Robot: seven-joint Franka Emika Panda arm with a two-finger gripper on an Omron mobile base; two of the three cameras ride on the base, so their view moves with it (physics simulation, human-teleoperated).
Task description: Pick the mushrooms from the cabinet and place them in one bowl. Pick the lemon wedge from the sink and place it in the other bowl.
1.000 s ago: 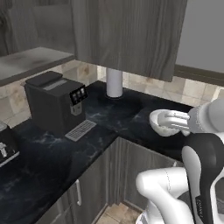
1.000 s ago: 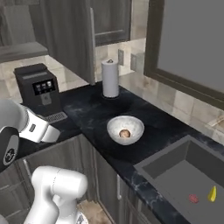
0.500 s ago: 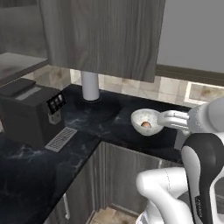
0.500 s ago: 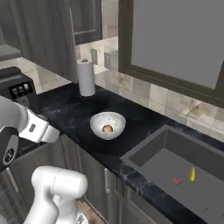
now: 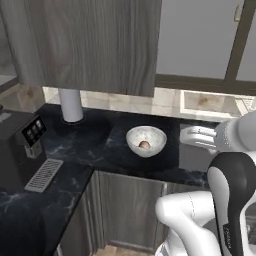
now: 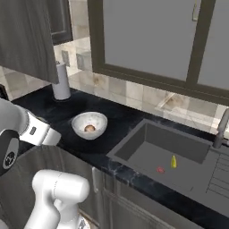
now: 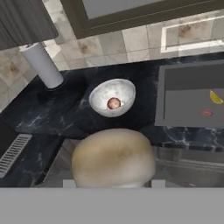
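While one mushroom sits in the marbled bowl, the end effector grips the second mushroom; lemon wedge waits in sink.

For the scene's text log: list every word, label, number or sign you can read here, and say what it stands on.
No text here can be read.
The coffee machine has a small dark panel with a few pale icons, too small and blurred to make out.
The marbled bowl, the paper towel roll, the cabinet and the sink carry no lettering.
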